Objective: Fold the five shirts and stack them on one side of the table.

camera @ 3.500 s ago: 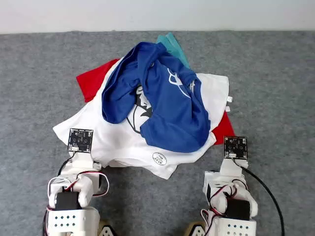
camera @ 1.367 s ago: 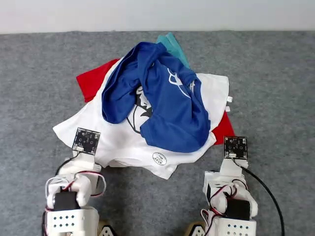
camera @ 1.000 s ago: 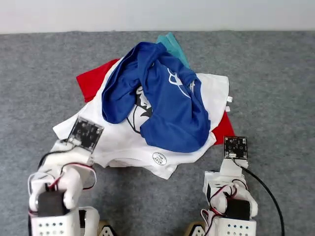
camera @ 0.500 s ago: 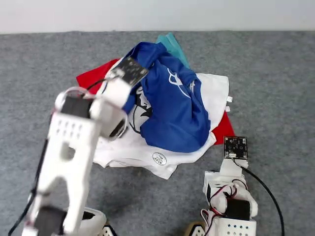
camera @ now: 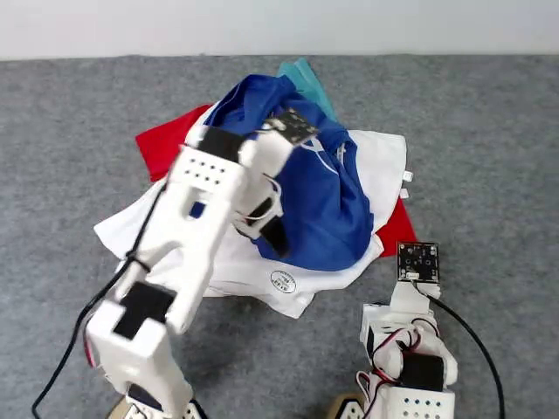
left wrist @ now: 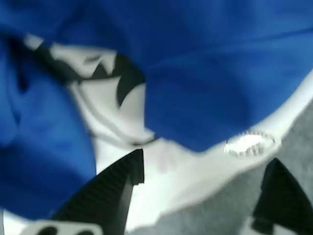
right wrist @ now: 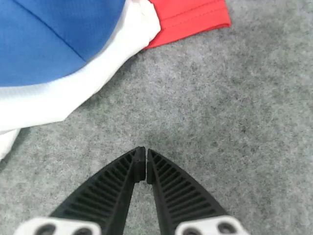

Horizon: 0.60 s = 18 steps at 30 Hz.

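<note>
Four cloth shirts are lying heaped: royal-blue shirt point(camera: 332, 209), white printed shirt point(camera: 384, 166), red shirt point(camera: 157, 144), teal shirt point(camera: 307, 77). Two white plastic arms are showing: left arm point(camera: 205, 201), right arm point(camera: 410, 349).

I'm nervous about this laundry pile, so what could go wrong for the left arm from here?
The open left gripper hangs where the blue shirt overlaps the white shirt, so it might pinch both layers together. The blue shirt lies crumpled, so a one-sided grab could lift it bunched rather than flat.
</note>
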### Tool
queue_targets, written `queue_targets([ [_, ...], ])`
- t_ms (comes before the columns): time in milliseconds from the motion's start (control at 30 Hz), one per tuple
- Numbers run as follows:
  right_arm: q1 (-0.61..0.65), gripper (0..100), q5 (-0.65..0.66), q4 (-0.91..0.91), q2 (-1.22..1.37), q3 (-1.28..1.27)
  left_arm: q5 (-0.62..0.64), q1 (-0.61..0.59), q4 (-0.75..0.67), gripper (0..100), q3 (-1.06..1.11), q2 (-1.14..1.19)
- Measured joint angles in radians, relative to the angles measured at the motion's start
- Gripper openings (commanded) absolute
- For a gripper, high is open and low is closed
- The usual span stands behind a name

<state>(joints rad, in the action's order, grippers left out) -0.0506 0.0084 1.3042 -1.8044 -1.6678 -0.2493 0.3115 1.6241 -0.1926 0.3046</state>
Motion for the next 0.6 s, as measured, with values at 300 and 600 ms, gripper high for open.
queue_targets([
  [300, 0.0, 0.9, 0.0, 0.0, 0.0, 0.0, 0.0, -0.008, -0.153, 38, -0.018, 0.241],
  [600, 0.0, 0.9, 0.0, 0.0, 0.0, 0.0, 0.009, -0.008, -0.14, 3, -0.1, 0.373],
])
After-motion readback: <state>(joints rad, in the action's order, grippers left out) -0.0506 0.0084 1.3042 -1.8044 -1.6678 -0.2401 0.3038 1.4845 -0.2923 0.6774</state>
